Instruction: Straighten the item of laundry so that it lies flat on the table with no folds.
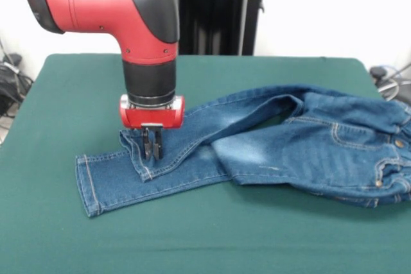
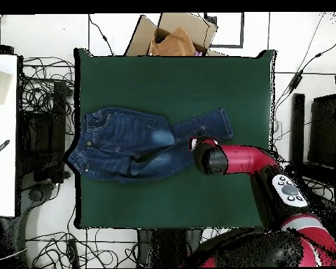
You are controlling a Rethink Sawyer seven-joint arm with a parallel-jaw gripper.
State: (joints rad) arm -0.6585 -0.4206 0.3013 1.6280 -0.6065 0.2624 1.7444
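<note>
Child's denim jeans (image 1: 270,142): laid across the green bench (image 1: 77,88), waistband at one edge, one leg laid on top, the other crossed beneath. End effector (image 1: 152,149): narrowed, pinching a cuff fold (grip appears shallow). Recommended handling: the fold should be drawn outward, low and slowly, until the leg is flattened.

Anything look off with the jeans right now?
Yes. The jeans are not flat: one leg is doubled over the other at mid-length, and the waistband end hangs at the table edge. The hand is pinching a ridge of denim.
</note>
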